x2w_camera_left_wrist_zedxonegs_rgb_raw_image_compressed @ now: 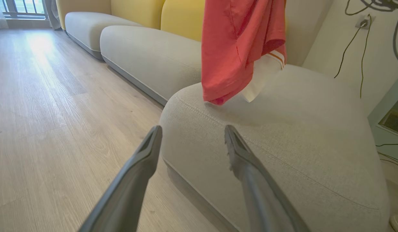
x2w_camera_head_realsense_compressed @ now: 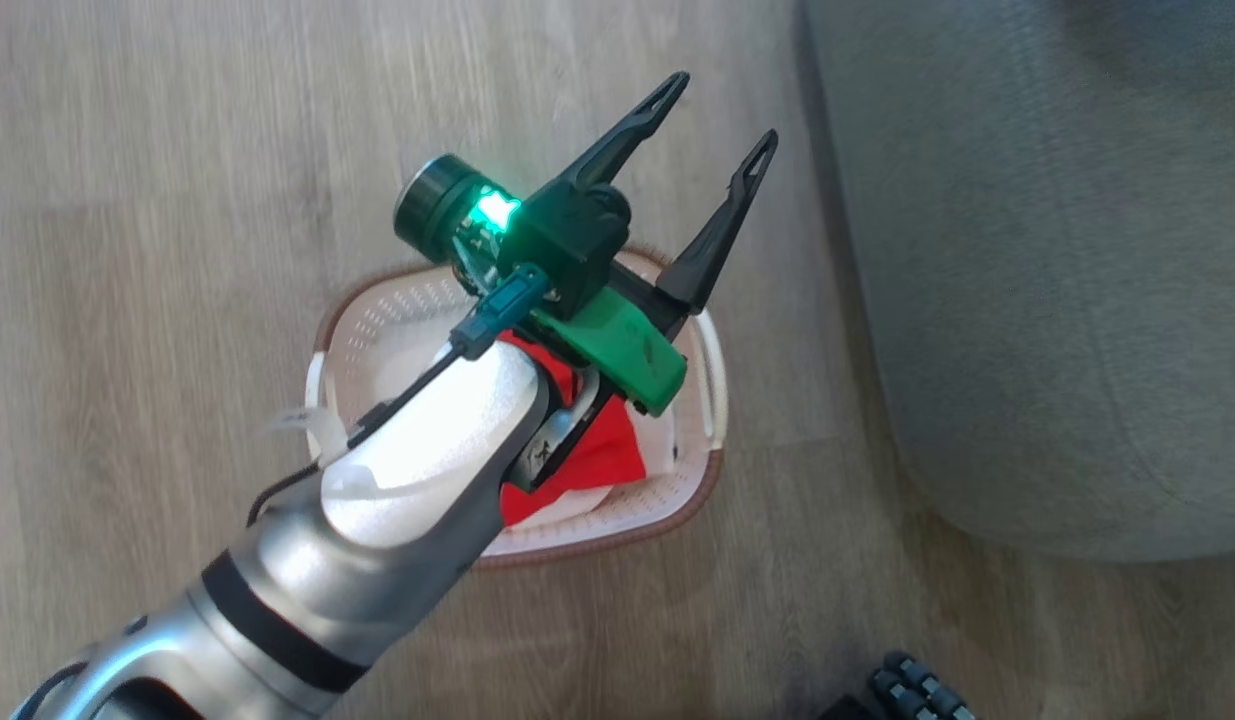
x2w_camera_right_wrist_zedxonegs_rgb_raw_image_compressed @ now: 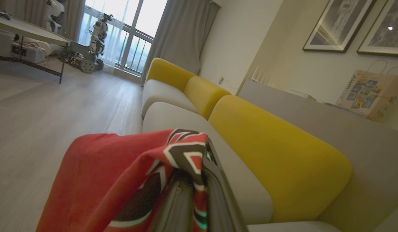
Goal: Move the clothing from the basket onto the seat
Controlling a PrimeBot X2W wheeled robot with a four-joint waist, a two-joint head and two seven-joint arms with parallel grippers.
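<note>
The cream basket (x2w_camera_head_realsense_compressed: 377, 330) stands on the wood floor with a red garment (x2w_camera_head_realsense_compressed: 602, 450) lying in it, partly hidden under my left arm. My left gripper (x2w_camera_head_realsense_compressed: 726, 109) hovers above the basket's far rim, open and holding nothing, fingers pointing toward the grey seat (x2w_camera_head_realsense_compressed: 1057, 300). In the left wrist view the open gripper (x2w_camera_left_wrist_zedxonegs_rgb_raw_image_compressed: 193, 129) faces the seat (x2w_camera_left_wrist_zedxonegs_rgb_raw_image_compressed: 298, 129), over which a red garment with a white striped hem (x2w_camera_left_wrist_zedxonegs_rgb_raw_image_compressed: 237, 48) hangs from above. My right gripper (x2w_camera_right_wrist_zedxonegs_rgb_raw_image_compressed: 199, 174) is shut on red clothing with black-and-white pattern (x2w_camera_right_wrist_zedxonegs_rgb_raw_image_compressed: 121, 167).
Grey seat cushions (x2w_camera_left_wrist_zedxonegs_rgb_raw_image_compressed: 150, 58) with yellow backrests (x2w_camera_right_wrist_zedxonegs_rgb_raw_image_compressed: 276, 154) run along the wall. Cables (x2w_camera_left_wrist_zedxonegs_rgb_raw_image_compressed: 350, 48) hang at the right wall. A table (x2w_camera_right_wrist_zedxonegs_rgb_raw_image_compressed: 28, 32) and another robot (x2w_camera_right_wrist_zedxonegs_rgb_raw_image_compressed: 97, 32) stand by the window. A dark ribbed object (x2w_camera_head_realsense_compressed: 912, 690) lies on the floor.
</note>
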